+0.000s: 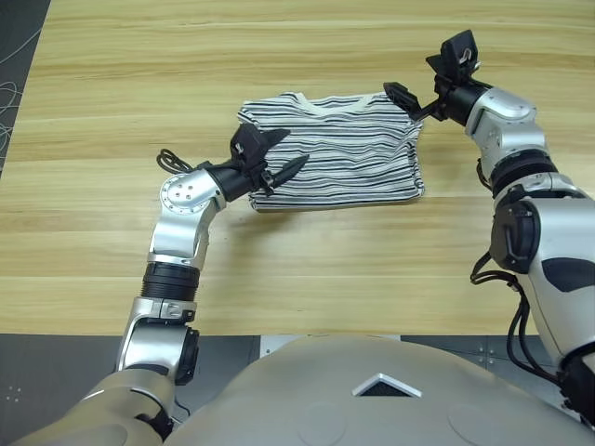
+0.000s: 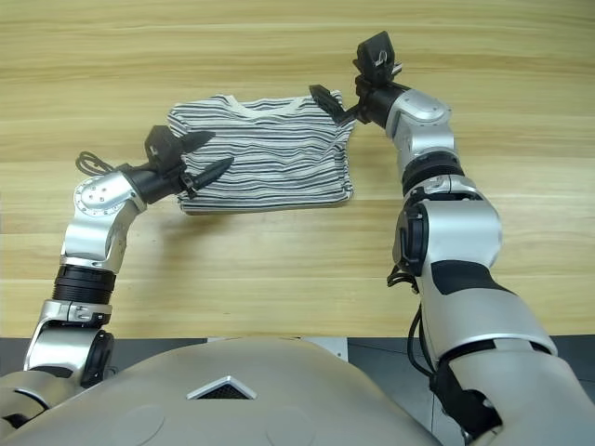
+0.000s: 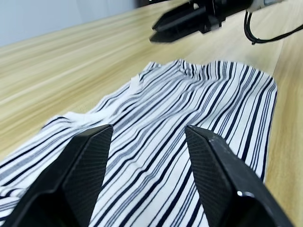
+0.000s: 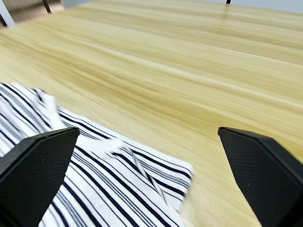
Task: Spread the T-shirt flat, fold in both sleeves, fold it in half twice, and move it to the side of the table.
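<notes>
— Where is the T-shirt (image 1: pixel 335 149)?
— It lies folded into a striped rectangle on the desk (image 1: pixel 139 74), with the collar on the side away from me.
— And your end effectors?
— Both are released. My left end effector (image 1: pixel 294 147) hangs over the shirt's left edge, and my right end effector (image 1: pixel 409 76) hovers by its far right corner.

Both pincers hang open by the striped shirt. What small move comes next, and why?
Probably lower the left pincer and pinch the T-shirt's left edge: it hangs open just over that edge, the right pincer is open by the far right corner, and neither holds cloth.
</notes>
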Controlling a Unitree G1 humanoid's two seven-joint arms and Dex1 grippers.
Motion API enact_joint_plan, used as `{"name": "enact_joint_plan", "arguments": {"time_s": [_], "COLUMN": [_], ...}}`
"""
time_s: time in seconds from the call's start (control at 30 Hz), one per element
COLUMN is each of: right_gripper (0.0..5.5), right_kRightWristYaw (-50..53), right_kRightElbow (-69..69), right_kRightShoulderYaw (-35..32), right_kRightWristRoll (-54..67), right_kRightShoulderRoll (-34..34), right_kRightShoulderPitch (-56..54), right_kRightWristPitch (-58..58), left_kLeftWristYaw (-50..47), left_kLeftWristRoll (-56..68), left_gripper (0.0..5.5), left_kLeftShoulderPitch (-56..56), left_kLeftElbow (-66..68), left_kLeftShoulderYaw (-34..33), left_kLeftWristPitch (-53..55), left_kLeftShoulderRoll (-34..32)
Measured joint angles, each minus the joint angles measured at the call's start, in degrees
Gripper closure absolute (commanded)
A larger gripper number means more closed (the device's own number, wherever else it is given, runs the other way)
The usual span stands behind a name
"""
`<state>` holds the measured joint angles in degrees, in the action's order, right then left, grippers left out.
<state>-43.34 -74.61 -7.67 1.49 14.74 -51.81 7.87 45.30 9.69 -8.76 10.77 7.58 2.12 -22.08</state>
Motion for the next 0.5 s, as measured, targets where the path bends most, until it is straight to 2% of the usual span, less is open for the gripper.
{"name": "enact_joint_plan", "arguments": {"time_s": [0.3,0.5], "right_gripper": [2.12,3.14], "right_kRightWristYaw": [1.71,2.34], "right_kRightElbow": [2.23,2.50], "right_kRightShoulderYaw": [1.68,3.38], "right_kRightWristRoll": [-0.92,-1.94], "right_kRightShoulderRoll": [-1.03,-1.41], "right_kRightShoulderPitch": [3.65,3.64], "right_kRightWristPitch": [5.58,5.79], "left_kLeftWristYaw": [-5.23,0.86], "left_kLeftWristRoll": [-3.65,-4.61], "left_gripper": [2.69,2.69], "left_kLeftShoulderPitch": [0.03,5.74], "left_kLeftElbow": [2.64,2.21], "left_kLeftShoulderYaw": [0.95,7.47], "left_kLeftWristPitch": [-1.05,-1.69], "left_kLeftShoulderRoll": [2.44,1.27]}}
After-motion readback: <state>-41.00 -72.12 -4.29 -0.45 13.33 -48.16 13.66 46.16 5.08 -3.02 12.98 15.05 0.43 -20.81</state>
